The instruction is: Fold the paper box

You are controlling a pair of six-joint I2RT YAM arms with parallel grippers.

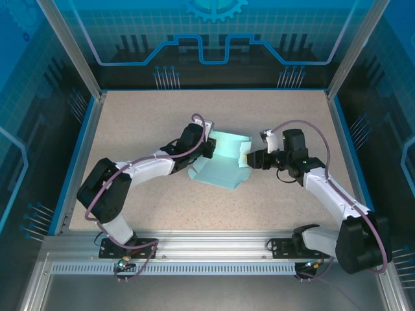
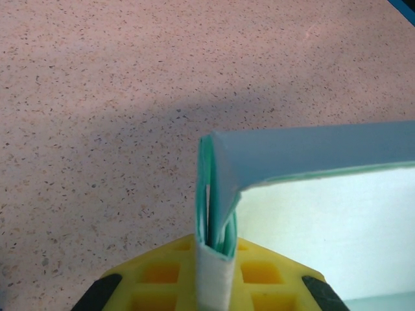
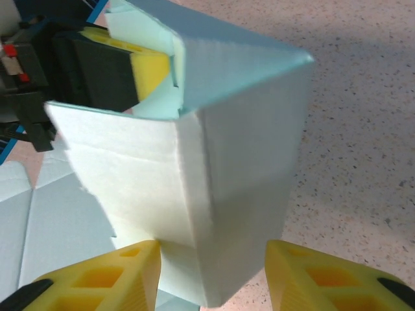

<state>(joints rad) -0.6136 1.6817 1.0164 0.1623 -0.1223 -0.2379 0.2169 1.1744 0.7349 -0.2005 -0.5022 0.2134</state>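
Left end effector is clamped shut on the nine o'clock flap of the paper box, anchoring it. Right end effector, half-spread, is just outside the three o'clock wall, probably to steady it. It is not gripping.

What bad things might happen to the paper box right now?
1. The left gripper pinches only a thin folded edge of the paper box. That edge might slip out or crumple.
2. The right gripper has both fingers on the outer side of a raised wall. A hard push might dent the wall or undo the fold. It's not squeezing.
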